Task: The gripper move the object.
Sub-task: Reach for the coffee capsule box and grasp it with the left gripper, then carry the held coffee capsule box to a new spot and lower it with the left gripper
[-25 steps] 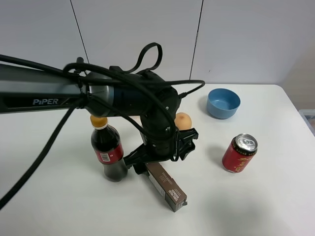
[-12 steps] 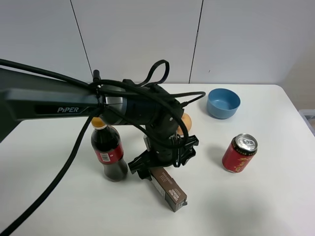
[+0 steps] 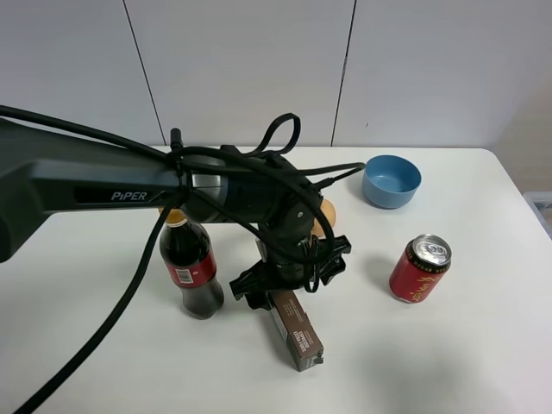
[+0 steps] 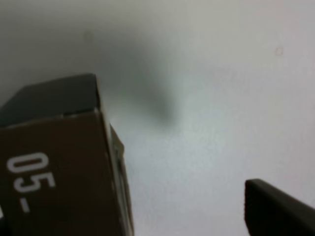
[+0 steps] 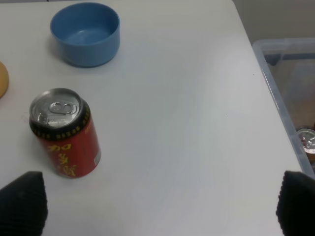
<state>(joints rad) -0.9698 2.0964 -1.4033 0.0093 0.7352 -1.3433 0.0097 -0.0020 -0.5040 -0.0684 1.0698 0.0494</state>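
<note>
A white table [image 3: 483,345] carries everything. The black PIPER arm [image 3: 129,194] reaches across it, its left gripper [image 3: 289,278] low over the far end of the dark-brown carton [image 3: 297,332], which lies flat near the cola bottle [image 3: 191,267]. The jaws stand open: one finger [image 4: 275,211] is clear of the carton's side, the other seemingly hidden behind it. The right gripper [image 5: 160,204] gapes wide and empty near the red can [image 5: 64,132].
</note>
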